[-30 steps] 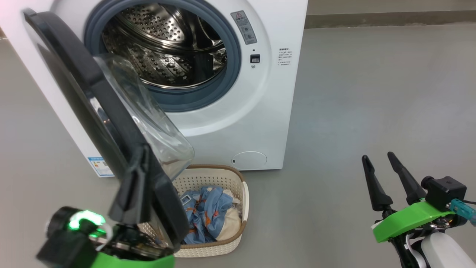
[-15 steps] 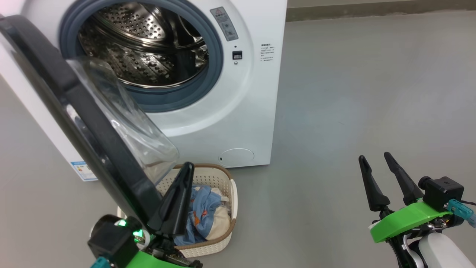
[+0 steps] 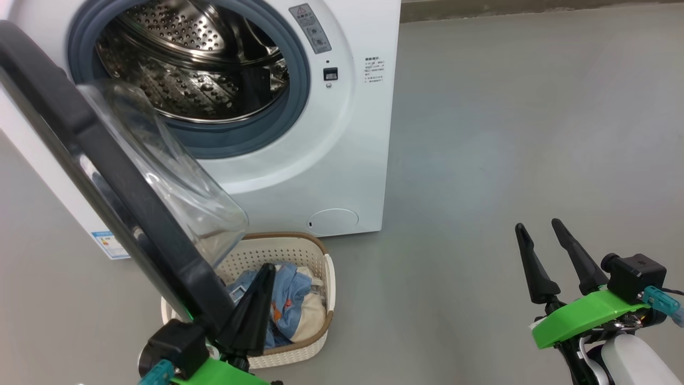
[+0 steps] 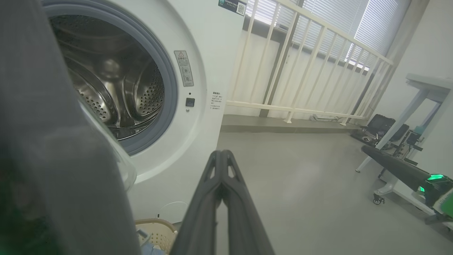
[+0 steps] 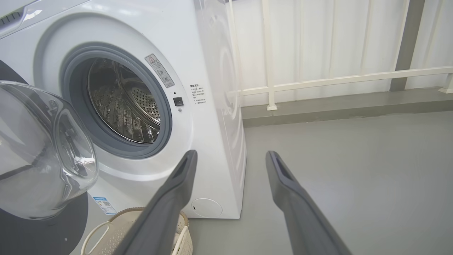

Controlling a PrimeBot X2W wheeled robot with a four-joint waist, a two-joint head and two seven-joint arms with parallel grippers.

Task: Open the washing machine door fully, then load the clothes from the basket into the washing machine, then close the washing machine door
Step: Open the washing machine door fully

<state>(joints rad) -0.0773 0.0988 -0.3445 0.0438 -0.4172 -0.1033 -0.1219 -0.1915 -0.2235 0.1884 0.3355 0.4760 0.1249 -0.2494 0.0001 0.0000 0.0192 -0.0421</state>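
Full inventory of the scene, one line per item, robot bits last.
washing machine: 1, white, upper left of head view
washing machine door: 1, black rim with clear glass bowl, swung open, left
drum: 1, steel, inside the machine
basket: 1, cream with brown rim, on floor before the machine
clothes: 1 bundle, light blue and cream, in the basket
railing: 1, white, behind the machine
floor: grey, all around
left gripper: 1, black, shut, beside the door's lower edge
right gripper: 1, black, open, lower right
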